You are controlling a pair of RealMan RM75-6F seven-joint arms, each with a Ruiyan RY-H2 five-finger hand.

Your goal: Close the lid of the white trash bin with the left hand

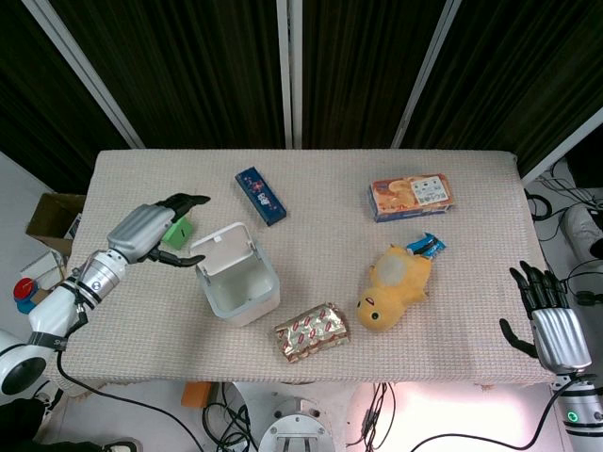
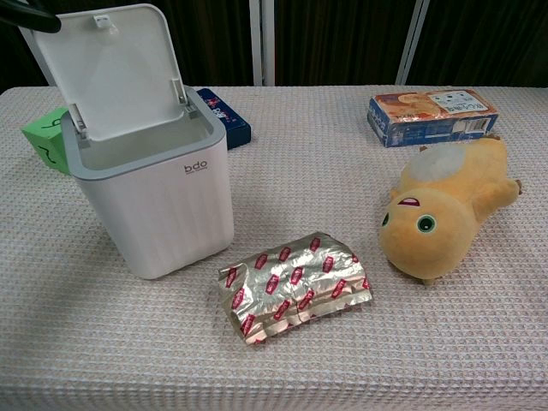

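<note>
The white trash bin (image 1: 240, 294) (image 2: 158, 205) stands on the left half of the table. Its lid (image 1: 224, 248) (image 2: 111, 68) is raised, tilted back to the left, and the inside shows. My left hand (image 1: 155, 233) hovers just left of the lid with fingers spread, holding nothing; one dark fingertip (image 1: 193, 259) reaches near the lid's lower edge. In the chest view only a black fingertip (image 2: 26, 17) shows at the top left corner. My right hand (image 1: 546, 306) hangs at the table's right edge, fingers apart and empty.
A green block (image 1: 177, 233) (image 2: 47, 137) lies under my left hand. Behind the bin lies a blue box (image 1: 261, 195). A foil snack bag (image 1: 312, 330) (image 2: 295, 287), a yellow plush toy (image 1: 396, 285) (image 2: 445, 210) and an orange-blue carton (image 1: 410, 196) (image 2: 432, 116) lie to the right.
</note>
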